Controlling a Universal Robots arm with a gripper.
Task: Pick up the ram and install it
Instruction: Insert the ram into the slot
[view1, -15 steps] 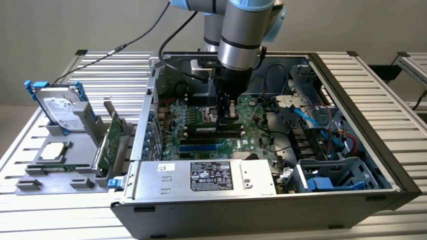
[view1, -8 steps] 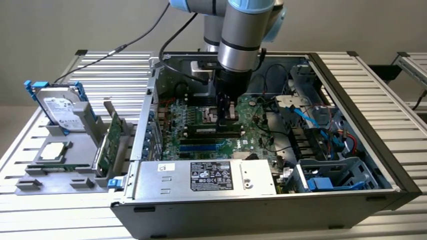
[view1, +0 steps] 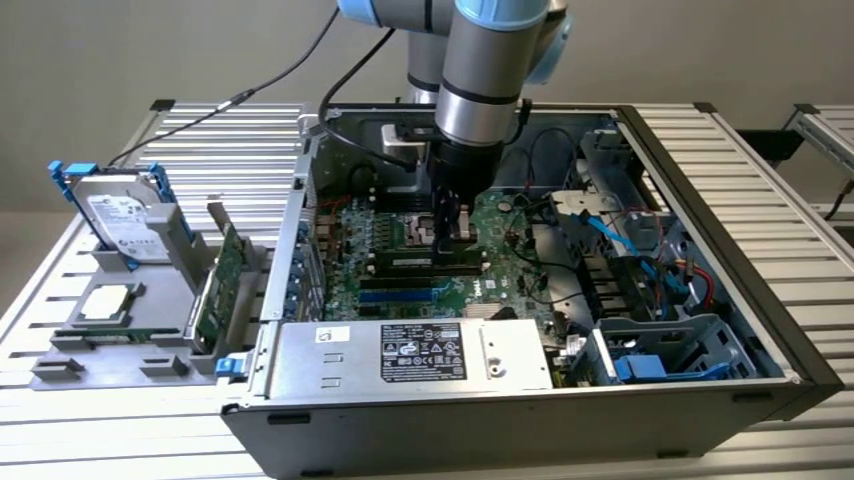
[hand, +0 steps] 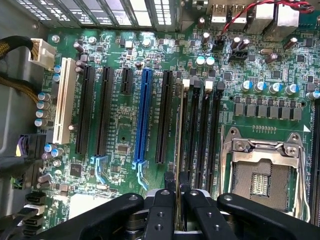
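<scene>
Power supply sticker (view1: 422, 352): black and white panels with rows of small marks, none legible.
Hard drive sticker (view1: 118, 215): pale label, its print can't be made out.
Motherboard (hand: 125, 145): fine white lettering beside the slots, too small to read.

Soft, even light fills both views, with mild shadow inside the case (view1: 507, 435) and pale glints on the blue slot (hand: 145, 115) and the metal socket frame (hand: 264, 148)
</scene>
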